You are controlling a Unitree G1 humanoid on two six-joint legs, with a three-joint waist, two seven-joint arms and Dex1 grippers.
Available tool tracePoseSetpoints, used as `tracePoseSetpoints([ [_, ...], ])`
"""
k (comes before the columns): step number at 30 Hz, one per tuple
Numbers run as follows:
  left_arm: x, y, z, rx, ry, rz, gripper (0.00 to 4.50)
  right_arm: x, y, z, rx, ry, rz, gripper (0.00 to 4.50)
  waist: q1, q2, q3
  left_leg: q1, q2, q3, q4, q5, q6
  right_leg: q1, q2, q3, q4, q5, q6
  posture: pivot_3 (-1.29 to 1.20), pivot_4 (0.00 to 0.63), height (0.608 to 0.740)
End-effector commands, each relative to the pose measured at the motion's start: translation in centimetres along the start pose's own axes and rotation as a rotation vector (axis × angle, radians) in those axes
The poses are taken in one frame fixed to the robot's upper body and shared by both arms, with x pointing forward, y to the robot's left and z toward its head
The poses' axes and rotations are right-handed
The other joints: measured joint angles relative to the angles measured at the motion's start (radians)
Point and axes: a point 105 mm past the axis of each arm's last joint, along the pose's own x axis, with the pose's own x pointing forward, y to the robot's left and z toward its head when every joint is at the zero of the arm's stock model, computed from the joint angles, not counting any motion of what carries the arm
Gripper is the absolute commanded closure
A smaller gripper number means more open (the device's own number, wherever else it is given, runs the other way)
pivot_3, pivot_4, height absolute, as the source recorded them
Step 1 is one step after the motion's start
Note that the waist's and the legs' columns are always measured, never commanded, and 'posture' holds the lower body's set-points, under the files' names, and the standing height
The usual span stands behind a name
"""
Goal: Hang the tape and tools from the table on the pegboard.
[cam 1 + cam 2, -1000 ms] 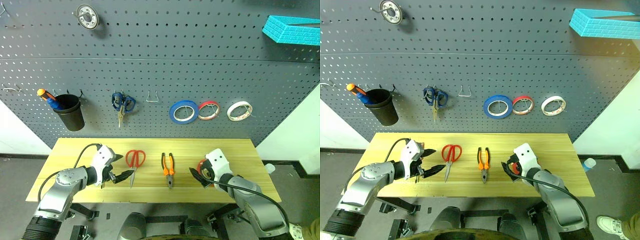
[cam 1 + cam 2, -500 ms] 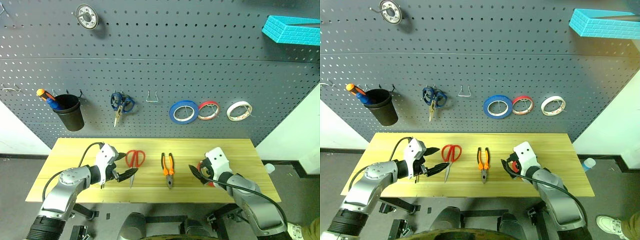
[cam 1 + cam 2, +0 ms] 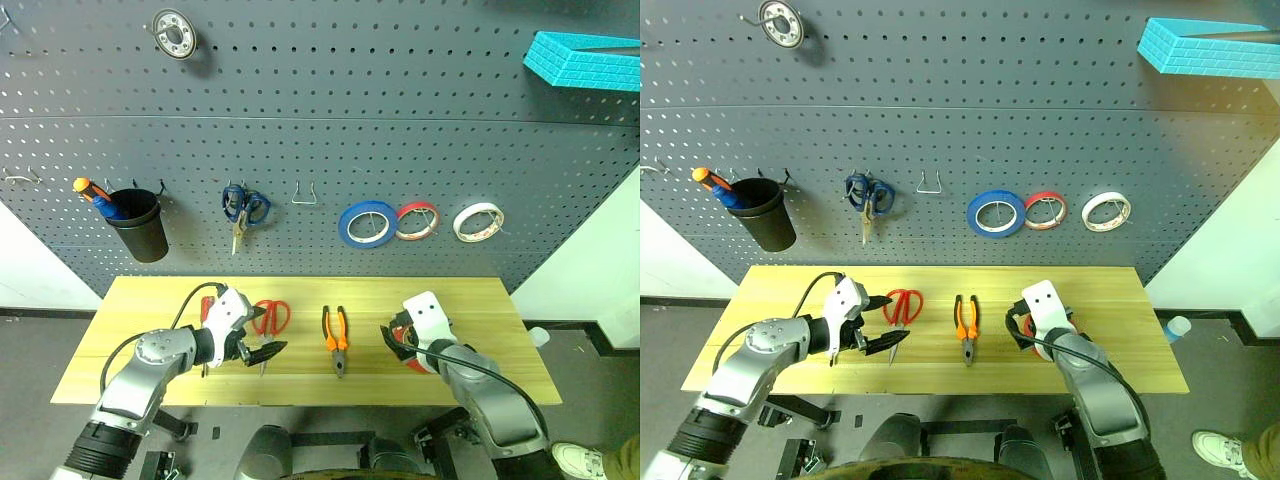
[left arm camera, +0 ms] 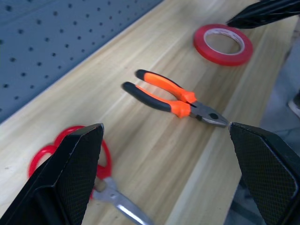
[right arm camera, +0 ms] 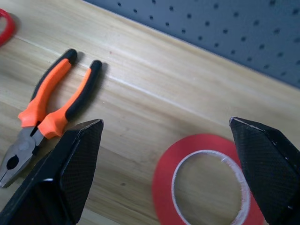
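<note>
On the light wooden table (image 3: 480, 300) lie red-handled scissors (image 3: 270, 317), orange-and-black pliers (image 3: 336, 338) and a flat red roll of tape (image 5: 202, 182). My left gripper (image 3: 268, 332) is open and hovers well above the table by the scissors, with the pliers (image 4: 176, 96) and the tape (image 4: 223, 43) further along. A red handle (image 3: 206, 303), perhaps the screwdriver, peeks out behind that hand. My right gripper (image 3: 397, 343) is open just above the tape (image 3: 412, 362) and hides most of it. The dark grey pegboard (image 3: 300, 100) rises behind the table.
Hanging on the pegboard are a black cup (image 3: 140, 228) with orange and blue screwdrivers, blue-handled scissors (image 3: 243, 207), an empty metal hook (image 3: 305, 192), a blue roll (image 3: 367, 222), a red roll (image 3: 417, 220) and a whitish roll (image 3: 479, 221). A teal block (image 3: 585, 60) sits top right.
My left gripper has moved right, closer to the red scissors. My right gripper has dipped down and forward over the tape. Both stay open.
</note>
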Motion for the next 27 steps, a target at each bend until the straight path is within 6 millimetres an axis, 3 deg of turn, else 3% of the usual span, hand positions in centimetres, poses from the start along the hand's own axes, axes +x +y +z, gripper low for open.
tracePoseSetpoints([
  [1,0.2,-0.2,0.9,0.036,-0.036,-0.014,0.04,1.0,0.2,-0.7,-0.028,0.033,-0.001,0.00,0.000,0.000,0.000,0.000,0.000,0.000,0.000,0.000,0.000,0.000,0.000,0.000,0.000,0.000,0.000,0.37,0.001,0.703],
  [5,0.5,-0.2,1.6,0.030,-0.089,-0.010,0.04,2.0,0.9,-0.8,-0.004,0.033,0.036,0.00,0.000,0.000,0.000,0.000,0.000,0.000,0.000,0.000,0.000,0.000,0.000,0.000,0.000,0.000,0.000,0.37,0.009,0.703],
  [17,0.6,-1.7,1.0,0.021,-0.098,-0.028,0.04,3.0,0.5,-0.2,-0.027,0.031,0.044,0.00,-0.007,0.001,0.001,0.000,0.000,0.000,0.000,0.000,0.000,-0.001,0.000,0.000,0.001,0.000,0.000,0.37,0.035,0.703],
  [27,0.2,-1.8,0.7,0.021,-0.085,-0.028,0.04,3.1,0.4,-1.9,0.096,0.156,0.013,0.00,-0.008,0.002,0.001,0.000,0.000,0.000,0.000,0.000,0.000,-0.001,0.000,0.000,0.001,0.000,0.000,0.37,0.013,0.703],
])
